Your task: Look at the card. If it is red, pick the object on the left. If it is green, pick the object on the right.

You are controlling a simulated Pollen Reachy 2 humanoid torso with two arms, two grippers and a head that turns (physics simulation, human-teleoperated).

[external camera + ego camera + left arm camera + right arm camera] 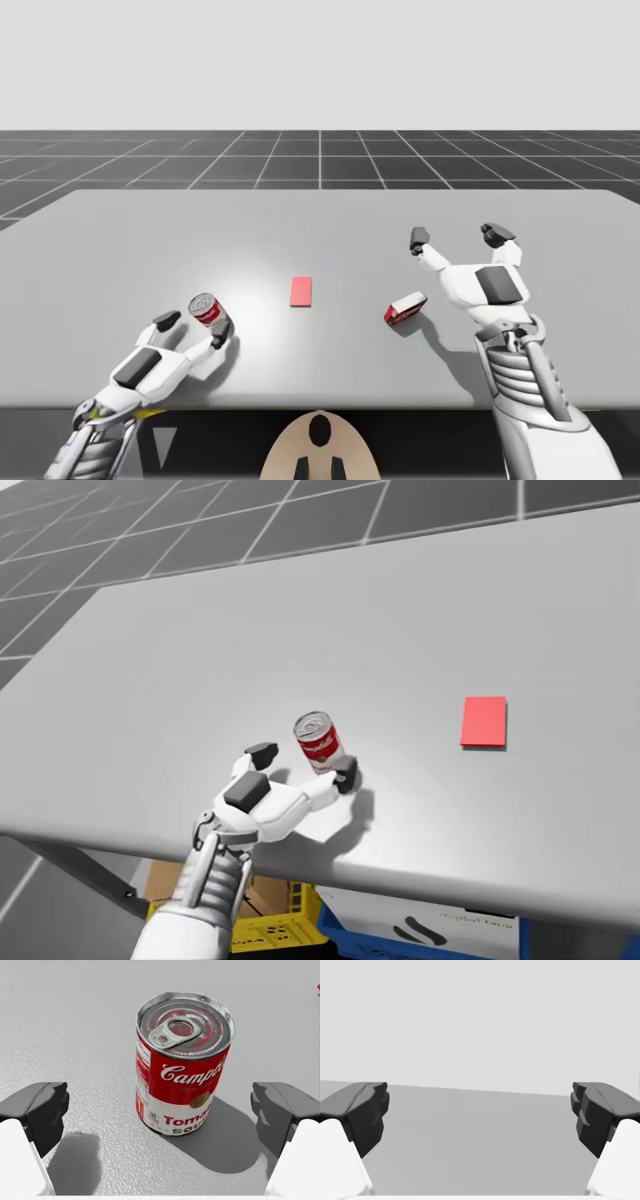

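Observation:
A red card (301, 291) (484, 721) lies flat at the table's middle. To its left stands a red-and-white can (208, 311) (318, 742) (181, 1062), upright, with a pull-tab lid. My left gripper (193, 331) (304, 764) (160, 1120) is open just short of the can, neither finger touching it. To the card's right a small red-and-white box (405, 308) lies on the table. My right gripper (455, 238) (480, 1115) is open and held up beyond the box, nothing between its fingers.
The grey table (120, 240) spreads wide behind the objects. Its front edge (420, 880) runs just under my left wrist. Crates (280, 925) stand on the floor below the table.

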